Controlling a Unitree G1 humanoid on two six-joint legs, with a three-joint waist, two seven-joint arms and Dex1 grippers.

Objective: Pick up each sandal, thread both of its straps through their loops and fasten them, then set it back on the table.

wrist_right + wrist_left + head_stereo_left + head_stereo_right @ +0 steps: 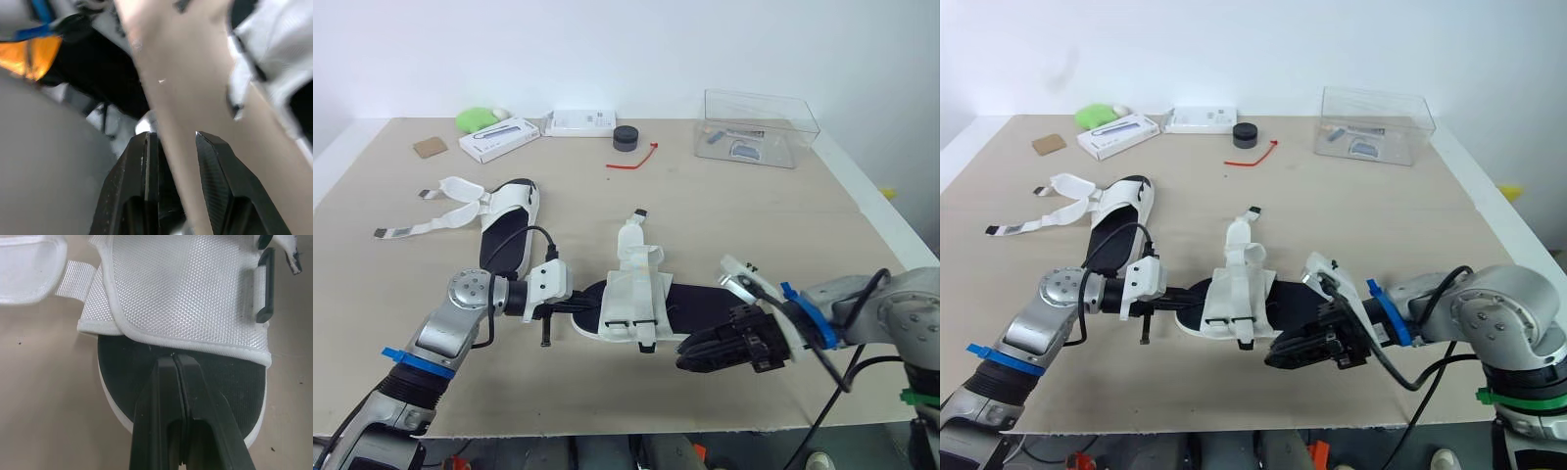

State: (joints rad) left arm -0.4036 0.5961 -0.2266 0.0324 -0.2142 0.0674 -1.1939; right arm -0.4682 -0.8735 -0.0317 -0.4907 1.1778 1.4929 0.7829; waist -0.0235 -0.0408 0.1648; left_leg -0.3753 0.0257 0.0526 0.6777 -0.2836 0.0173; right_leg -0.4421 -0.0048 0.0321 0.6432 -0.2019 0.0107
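Two sandals (636, 294) (512, 203), white box (499, 138) lettering unreadable

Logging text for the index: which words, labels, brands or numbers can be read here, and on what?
None legible.
White box: marks too small to read.
Flat white pack: print too small to read.
Clear bin: any labels on its contents are unreadable.

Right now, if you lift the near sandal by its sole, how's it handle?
Near sandal has a flat sole, probably stiff enough to lift whole. Its woven upper and loose strap look soft, likely to flop. Thin, likely light; may slide when pushed.
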